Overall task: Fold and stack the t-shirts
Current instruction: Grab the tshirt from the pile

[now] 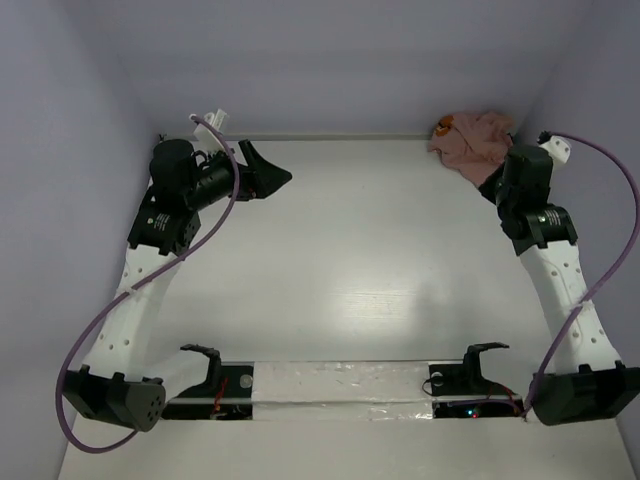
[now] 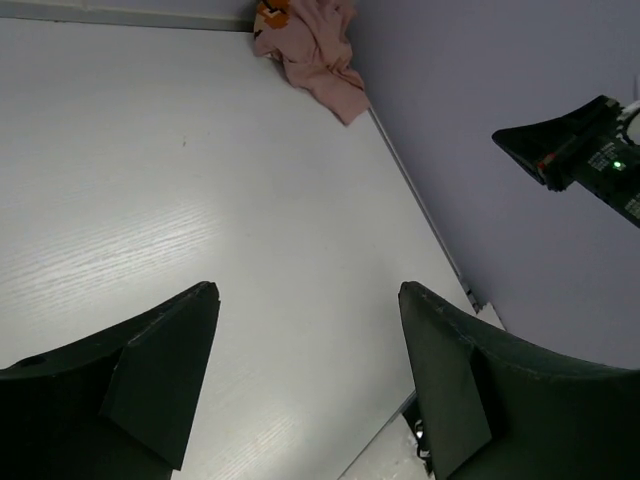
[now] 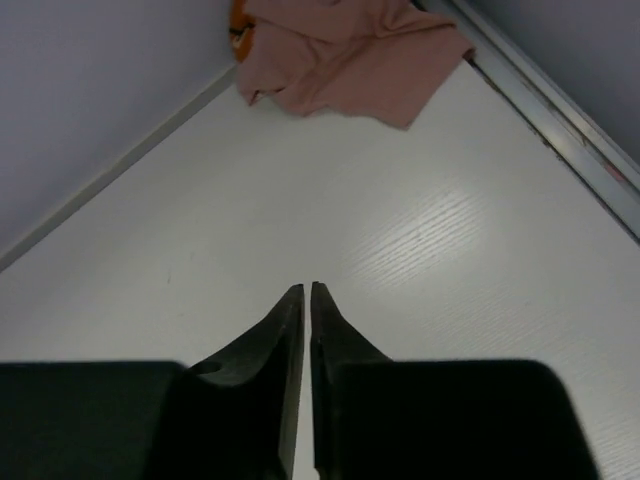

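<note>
A dusty-pink t-shirt (image 1: 470, 138) lies crumpled in the far right corner of the table, an orange print showing at its left edge. It also shows in the left wrist view (image 2: 315, 55) and the right wrist view (image 3: 350, 55). My left gripper (image 1: 268, 172) is open and empty at the far left, raised above the table; in its own view (image 2: 305, 300) the jaws stand wide apart. My right gripper (image 3: 306, 290) is shut and empty, a short way in front of the shirt; in the top view its fingertips poke out to the left of the wrist.
Lilac walls (image 1: 330, 60) enclose the white table (image 1: 360, 260) on the back and both sides. A taped white strip (image 1: 340, 385) runs between the arm bases at the near edge.
</note>
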`<state>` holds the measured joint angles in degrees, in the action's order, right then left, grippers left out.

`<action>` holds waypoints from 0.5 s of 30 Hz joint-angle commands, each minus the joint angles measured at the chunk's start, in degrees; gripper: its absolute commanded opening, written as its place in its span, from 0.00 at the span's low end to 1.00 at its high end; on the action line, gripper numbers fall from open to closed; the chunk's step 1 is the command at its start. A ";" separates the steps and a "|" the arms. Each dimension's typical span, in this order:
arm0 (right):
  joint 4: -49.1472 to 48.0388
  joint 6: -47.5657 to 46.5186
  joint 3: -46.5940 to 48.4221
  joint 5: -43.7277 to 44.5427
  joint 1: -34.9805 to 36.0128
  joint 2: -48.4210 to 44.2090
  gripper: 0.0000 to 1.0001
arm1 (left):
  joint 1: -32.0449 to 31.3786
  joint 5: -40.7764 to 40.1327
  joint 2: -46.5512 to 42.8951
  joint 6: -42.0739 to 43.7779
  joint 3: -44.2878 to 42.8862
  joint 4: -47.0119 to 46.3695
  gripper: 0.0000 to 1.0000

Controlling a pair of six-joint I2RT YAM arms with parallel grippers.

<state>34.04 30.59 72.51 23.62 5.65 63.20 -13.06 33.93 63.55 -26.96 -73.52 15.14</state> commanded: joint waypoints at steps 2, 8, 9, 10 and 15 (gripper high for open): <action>-6.61 1.49 -2.98 -1.09 -8.86 5.26 0.02 | -0.04 2.36 -1.93 -2.47 2.75 -6.07 0.67; -16.02 4.83 -5.80 -10.68 -19.61 14.64 0.00 | -0.73 1.94 -4.83 -9.42 9.26 -14.69 0.26; -16.55 5.18 -5.28 -11.74 -20.67 16.59 0.00 | -1.70 0.88 -5.01 -8.90 9.44 -14.44 0.15; -17.60 4.83 -4.67 -12.10 -21.46 18.61 0.00 | -2.32 -0.96 -5.27 -8.20 9.70 -13.91 0.02; -19.53 2.55 2.54 -10.96 -22.17 35.02 0.43 | -5.83 -7.04 -5.28 -6.26 12.69 -12.85 0.00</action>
<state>20.16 34.30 69.91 14.00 -16.64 91.92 -17.34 30.26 59.48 -33.91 -62.15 5.34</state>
